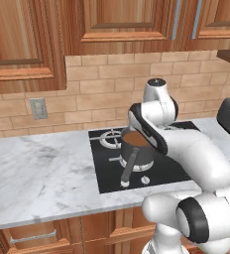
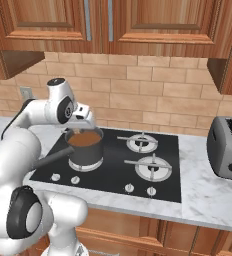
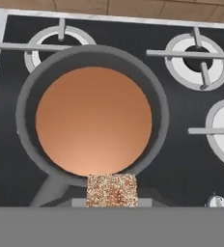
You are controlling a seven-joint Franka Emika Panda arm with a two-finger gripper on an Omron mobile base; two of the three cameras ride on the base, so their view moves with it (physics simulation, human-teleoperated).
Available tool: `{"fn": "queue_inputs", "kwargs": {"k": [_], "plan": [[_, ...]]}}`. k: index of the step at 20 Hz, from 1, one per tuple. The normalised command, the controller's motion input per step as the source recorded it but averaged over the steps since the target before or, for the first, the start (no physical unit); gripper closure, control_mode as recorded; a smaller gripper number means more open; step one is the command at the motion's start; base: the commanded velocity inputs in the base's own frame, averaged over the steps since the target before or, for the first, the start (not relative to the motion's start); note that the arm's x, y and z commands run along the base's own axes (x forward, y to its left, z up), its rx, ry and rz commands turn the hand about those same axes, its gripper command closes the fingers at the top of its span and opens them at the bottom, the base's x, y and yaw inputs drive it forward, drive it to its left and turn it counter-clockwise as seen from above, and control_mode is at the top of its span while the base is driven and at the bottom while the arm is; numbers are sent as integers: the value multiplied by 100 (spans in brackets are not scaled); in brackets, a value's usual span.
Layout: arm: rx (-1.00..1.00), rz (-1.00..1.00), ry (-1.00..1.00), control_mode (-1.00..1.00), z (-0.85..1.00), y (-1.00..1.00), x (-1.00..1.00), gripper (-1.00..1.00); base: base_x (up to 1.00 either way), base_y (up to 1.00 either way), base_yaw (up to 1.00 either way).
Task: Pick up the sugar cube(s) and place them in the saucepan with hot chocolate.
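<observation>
Claw [image 3: 111, 201] grasping a speckled brown sugar cube [image 3: 111, 190] above the saucepan [image 3: 92, 118] on the black stove [image 3: 181, 159]

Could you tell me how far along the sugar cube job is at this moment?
The pick-up looks done: in the hand view a speckled brown sugar cube sits between the fingers, which are shut on it. In hand: the cube is carried directly above the saucepan, over the near rim by its handle, on the stove. Left: release it into the hot chocolate. No cube is visible in the liquid yet.
</observation>
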Motion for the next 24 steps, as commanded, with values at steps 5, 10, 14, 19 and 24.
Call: {"fn": "queue_inputs", "kwargs": {"k": [5, 10, 14, 19, 24], "plan": [[0, 12, 10, -100, -14, 0, 33, 100, 0, 0, 0], [-1, 10, 12, -100, -31, 1, 7, 100, 0, 0, 0], [-1, 12, 7, -100, -41, 1, 8, 100, 0, 0, 0], [0, 3, 4, -100, -15, 5, 2, -100, 0, 0, 0], [0, 0, 7, -100, 0, 7, 0, -100, 0, 0, 0]]}}
